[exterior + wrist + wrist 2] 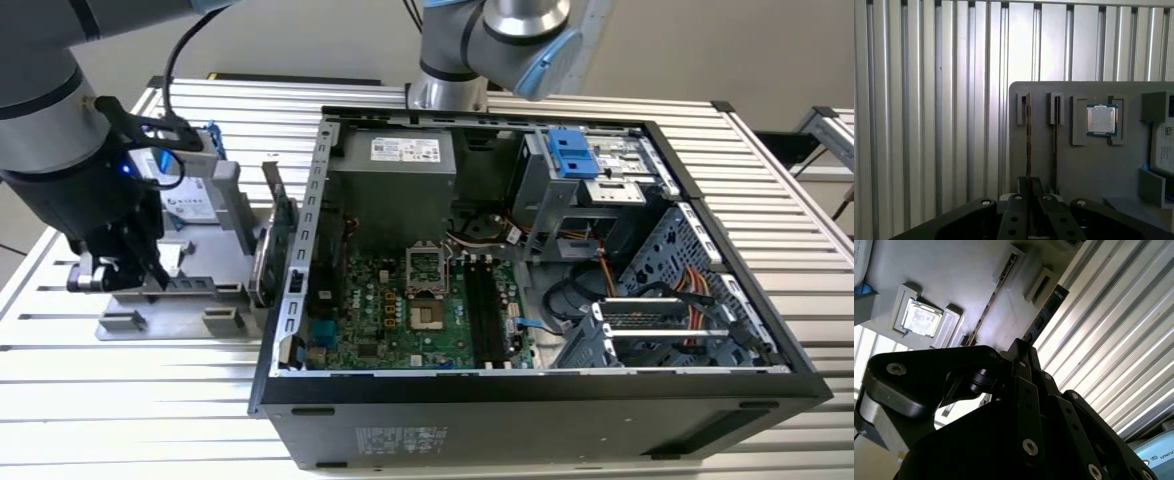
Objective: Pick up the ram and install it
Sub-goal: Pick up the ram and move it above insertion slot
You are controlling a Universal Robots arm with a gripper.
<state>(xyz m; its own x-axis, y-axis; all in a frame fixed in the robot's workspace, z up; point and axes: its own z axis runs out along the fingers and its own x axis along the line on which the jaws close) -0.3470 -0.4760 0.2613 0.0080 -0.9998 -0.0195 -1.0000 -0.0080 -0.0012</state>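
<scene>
Both fingers [1022, 190] of my gripper [1029, 181] are drawn together on the ram [1028, 140], pinching its thin upper edge at one end. The ram is held on edge above the outermost slot of the grey holder [1081, 170], just beside the holder's border with the ribbed table [929, 100]. Its long axis runs straight away from the fingers along the slot, parallel to that border, flat faces upright.

In the second wrist view the ram [1045, 314] reads as a dark strip ending at the gripper [1021, 346]. The end under the fingers is hidden. Seen edge-on, I can't make out its chips or colour.

A second stick [1055, 135] sits in the next slot, parallel, apart from the fingers. Past it a CPU [1101, 120] lies flat in its pocket. The hard drive [1165, 142] further on is cut off by the frame.

In the exterior view my gripper [130, 275] is low over the holder at the exterior view's left, with the empty outermost slot in view in front of it. The open PC case [534, 400] is to the right, its black motherboard slots [483, 305] well apart from the ram.
</scene>
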